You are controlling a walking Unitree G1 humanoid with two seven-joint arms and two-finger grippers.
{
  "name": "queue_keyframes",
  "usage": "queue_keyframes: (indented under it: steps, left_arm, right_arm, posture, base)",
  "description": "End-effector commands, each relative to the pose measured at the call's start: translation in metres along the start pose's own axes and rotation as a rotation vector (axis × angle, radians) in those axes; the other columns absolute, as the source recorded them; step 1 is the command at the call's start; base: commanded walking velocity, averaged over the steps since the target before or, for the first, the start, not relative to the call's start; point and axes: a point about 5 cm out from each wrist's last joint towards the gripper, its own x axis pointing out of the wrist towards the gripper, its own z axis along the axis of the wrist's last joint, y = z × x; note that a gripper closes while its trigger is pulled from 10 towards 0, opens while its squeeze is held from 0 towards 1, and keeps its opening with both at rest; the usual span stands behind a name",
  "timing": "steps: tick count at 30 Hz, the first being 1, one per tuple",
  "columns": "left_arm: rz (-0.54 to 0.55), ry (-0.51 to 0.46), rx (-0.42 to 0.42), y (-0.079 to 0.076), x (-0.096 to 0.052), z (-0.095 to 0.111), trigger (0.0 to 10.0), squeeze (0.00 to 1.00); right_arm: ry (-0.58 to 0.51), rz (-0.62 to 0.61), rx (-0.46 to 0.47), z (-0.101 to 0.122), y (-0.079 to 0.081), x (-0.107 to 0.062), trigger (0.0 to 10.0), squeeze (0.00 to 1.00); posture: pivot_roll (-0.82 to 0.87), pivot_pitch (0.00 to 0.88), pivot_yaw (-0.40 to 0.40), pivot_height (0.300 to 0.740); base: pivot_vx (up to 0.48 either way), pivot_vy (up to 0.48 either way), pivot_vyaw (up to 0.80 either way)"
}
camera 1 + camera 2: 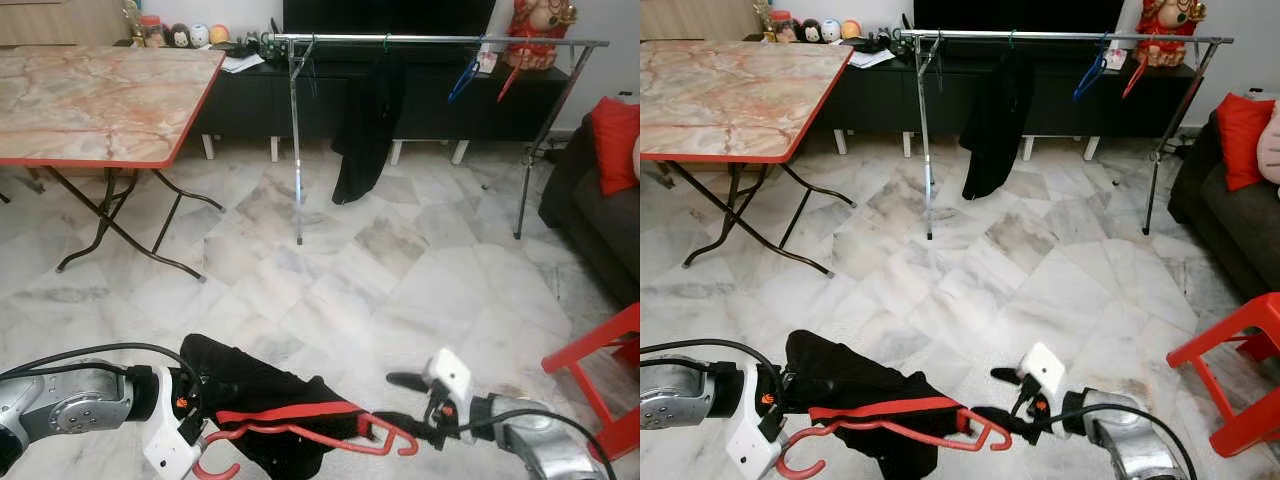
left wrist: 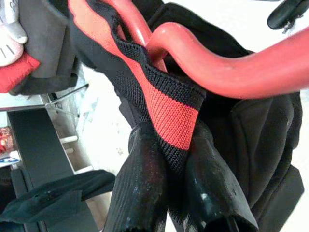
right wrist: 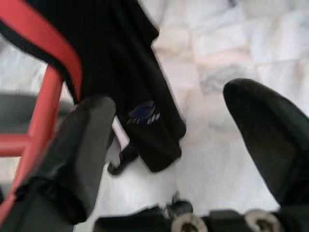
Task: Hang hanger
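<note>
The left gripper [image 2: 169,193] is clamped on the red-banded collar of a black garment [image 1: 255,395]; in the left wrist view both black fingers [image 2: 140,188] pinch the knit edge between them, just below the neck of a red hanger [image 1: 300,436]; the hanger lies threaded through the garment, its hook curling down beside the left wrist and its far triangular end poking out toward the right gripper [image 1: 400,400]; the garment and hanger are held low in front of the robot, above the marble floor [image 1: 400,270].

The right gripper stands with its fingers spread wide; in the right wrist view one finger [image 3: 79,154] rests just beside the hanger's red bar and the other finger sits well apart over bare floor, gripping nothing.

Across the room a metal clothes rail [image 1: 430,40] spans the far side in front of a dark cabinet [image 1: 250,100]; a black garment already hangs [image 1: 365,125] near its middle, and a blue hanger [image 1: 465,75] and a red hanger on the rail [image 1: 508,80] dangle toward its right end; a folding table with a marble-patterned top [image 1: 95,95] stands at the left; a red stool [image 1: 600,380] and a dark sofa with a red cushion [image 1: 612,130] sit at the right.
</note>
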Motion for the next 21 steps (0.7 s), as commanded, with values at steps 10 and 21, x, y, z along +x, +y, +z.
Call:
queue_keyframes:
  steps: [10,21]
  left_arm:
    - [0.022,0.014,-0.028,0.003,-0.002,-0.001,10.0,0.00]
    - [0.022,0.090,-0.475,0.003,-0.001,-0.012,10.0,0.00]
  right_arm:
    - [-0.388,-0.026,0.221,0.040,-0.011,-0.010,10.0,1.00]
    - [-0.228,-0.256,0.010,0.042,-0.028,-0.009,10.0,0.00]
  posture:
    - [0.02,0.017,-0.054,0.740]
    - [0.02,0.021,-0.049,0.740]
  base:
    - [0.000,0.000,0.00]
    - [0.000,0.000,0.00]
